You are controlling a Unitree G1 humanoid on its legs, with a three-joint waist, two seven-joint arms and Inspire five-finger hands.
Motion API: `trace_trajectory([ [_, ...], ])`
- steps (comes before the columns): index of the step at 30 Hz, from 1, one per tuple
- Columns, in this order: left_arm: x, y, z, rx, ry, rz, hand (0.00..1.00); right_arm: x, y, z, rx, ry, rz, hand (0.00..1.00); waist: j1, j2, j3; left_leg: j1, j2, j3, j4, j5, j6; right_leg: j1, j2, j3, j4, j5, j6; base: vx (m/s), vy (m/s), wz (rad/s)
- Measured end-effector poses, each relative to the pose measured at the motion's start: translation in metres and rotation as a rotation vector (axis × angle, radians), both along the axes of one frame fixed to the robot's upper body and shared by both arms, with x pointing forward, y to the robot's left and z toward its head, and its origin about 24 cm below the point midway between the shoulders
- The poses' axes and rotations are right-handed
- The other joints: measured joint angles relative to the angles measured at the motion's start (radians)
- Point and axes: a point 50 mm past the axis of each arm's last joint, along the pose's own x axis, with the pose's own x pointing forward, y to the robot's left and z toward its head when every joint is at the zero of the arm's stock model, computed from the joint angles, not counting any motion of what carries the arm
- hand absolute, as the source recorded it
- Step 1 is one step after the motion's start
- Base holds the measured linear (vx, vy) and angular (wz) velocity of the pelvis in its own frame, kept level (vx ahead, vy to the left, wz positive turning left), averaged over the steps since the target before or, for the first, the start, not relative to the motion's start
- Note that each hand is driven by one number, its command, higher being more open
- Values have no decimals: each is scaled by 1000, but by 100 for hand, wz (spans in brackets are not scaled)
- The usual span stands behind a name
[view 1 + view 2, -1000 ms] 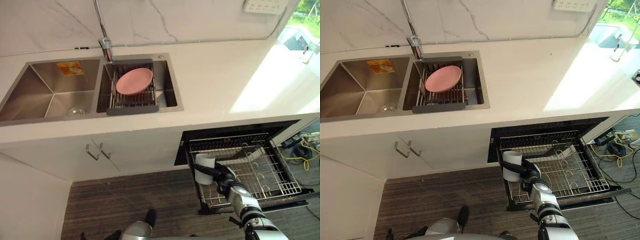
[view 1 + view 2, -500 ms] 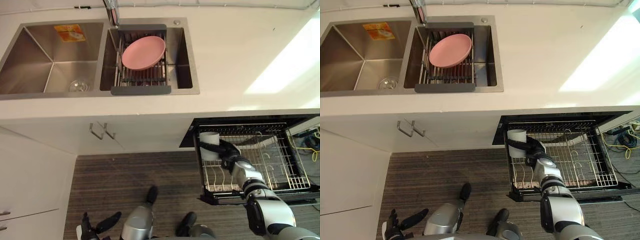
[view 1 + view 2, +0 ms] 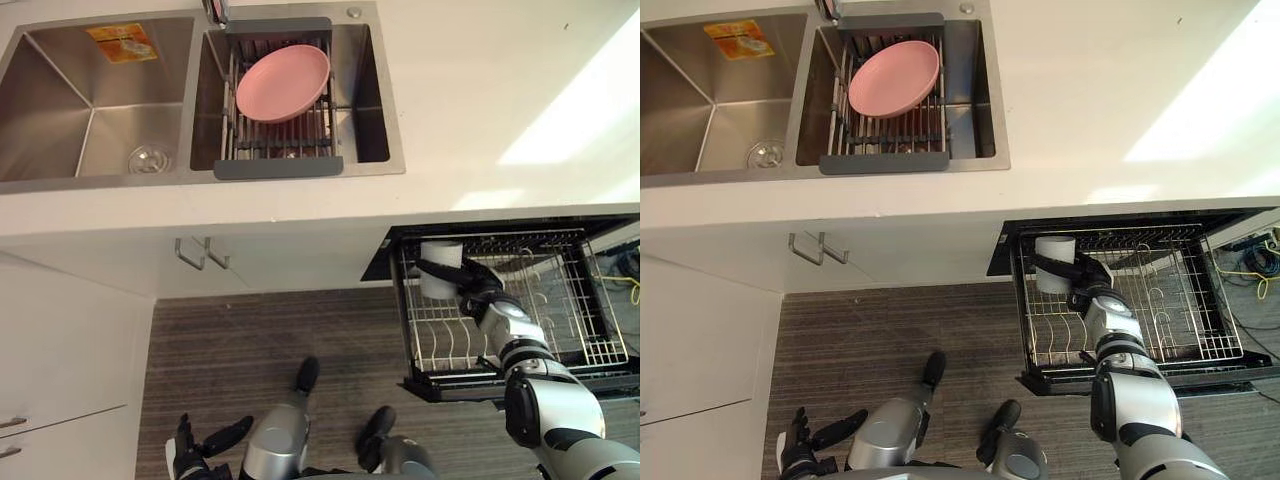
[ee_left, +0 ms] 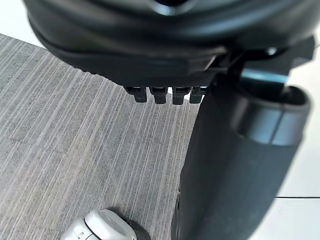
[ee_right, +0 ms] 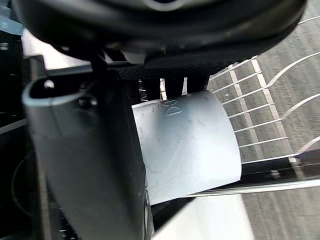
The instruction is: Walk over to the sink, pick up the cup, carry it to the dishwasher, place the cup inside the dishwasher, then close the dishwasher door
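Here, pulled-out dishwasher rack [image 3: 570, 330] as landmark. Over its rear left corner, an upright white cup [image 3: 440, 270], clasped by the curled fingers and thumb of the right hand [image 3: 480, 288]; contact between cup base and rack wires not discernible. Well left of the rack and nearer the robot, above the striped floor [image 3: 250, 340], left hand [image 3: 195, 455] with fingers relaxed and spread, holding nothing. Beyond the rack and to its left, steel double sink [image 3: 60, 110] with pink plate [image 3: 283, 83] on a grey drainer [image 3: 278, 167].
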Motion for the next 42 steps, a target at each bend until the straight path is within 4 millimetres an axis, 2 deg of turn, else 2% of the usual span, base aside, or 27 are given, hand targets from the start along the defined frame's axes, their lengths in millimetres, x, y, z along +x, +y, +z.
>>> trace_trajectory([
  [5,2,-4,-1,-8,-1,-27,100,-2,3,-5,11,38,53,0,2,9,8,-18,1,1,0,4,0,-21,0,4,4,-1,-2,-17,-1,-1],
  [6,2,-4,-1,-9,-1,-27,100,-2,3,-6,15,40,58,100,2,9,8,-20,1,2,1,6,1,-24,0,4,4,0,0,0,0,0],
  [24,5,-5,0,-7,-8,-37,100,2,-1,3,-4,29,77,100,-2,9,10,-6,3,8,-1,10,3,-12,1,13,3,1,1,-2,-4,-1],
  [28,7,-5,1,-6,-2,-43,100,2,0,5,-58,15,126,100,-9,7,8,14,3,22,-1,9,2,2,1,25,-2,4,4,2,-4,-7],
  [30,12,-4,3,-21,32,-50,100,8,5,16,-85,-37,176,100,-35,2,-10,24,4,31,-2,6,-1,12,1,33,-7,7,7,-12,-2,-10],
  [32,15,-2,3,-35,69,-53,100,9,8,27,-112,-92,221,100,-40,-4,-40,28,9,56,-2,-3,0,12,9,56,-28,18,6,-10,3,-36],
  [34,12,2,1,-49,117,-43,100,5,14,34,-121,-145,260,100,-47,-15,-83,33,13,83,-2,-15,4,13,16,84,-52,29,7,28,-2,-44],
  [36,7,7,-1,-97,150,2,100,-10,19,37,-116,-208,275,100,-75,-27,-122,51,13,105,-2,-29,8,26,17,104,-69,32,10,73,-10,-29],
  [42,3,14,-2,-147,163,80,100,-56,37,21,-16,-282,226,100,-149,-41,-164,81,18,140,0,-42,3,42,22,140,-80,33,12,69,-18,-22],
])
